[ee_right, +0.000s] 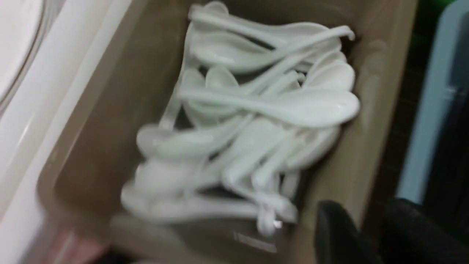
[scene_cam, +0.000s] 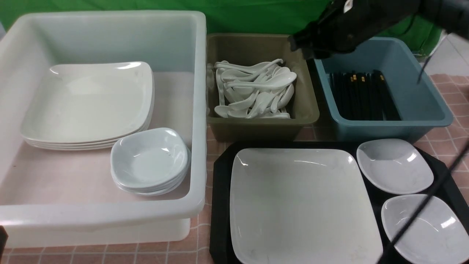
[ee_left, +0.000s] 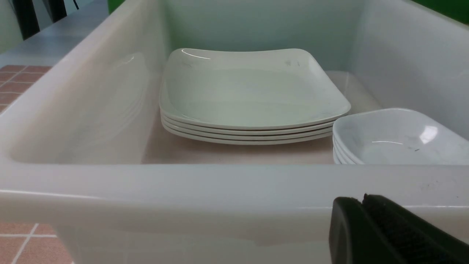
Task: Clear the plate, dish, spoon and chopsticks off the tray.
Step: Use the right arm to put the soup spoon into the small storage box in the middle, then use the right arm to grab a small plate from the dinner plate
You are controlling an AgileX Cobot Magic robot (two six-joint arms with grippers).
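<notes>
green backdrop; pink tiled tabletop

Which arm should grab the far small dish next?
Right, probably: the far small dish lies on the tray's right side, nearer the right end effector; the left end effector sits shut at the white tub's near wall.

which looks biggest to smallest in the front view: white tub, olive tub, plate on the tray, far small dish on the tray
1. white tub
2. plate on the tray
3. olive tub (farther from the camera than the plate, so these two are unsure)
4. far small dish
</notes>
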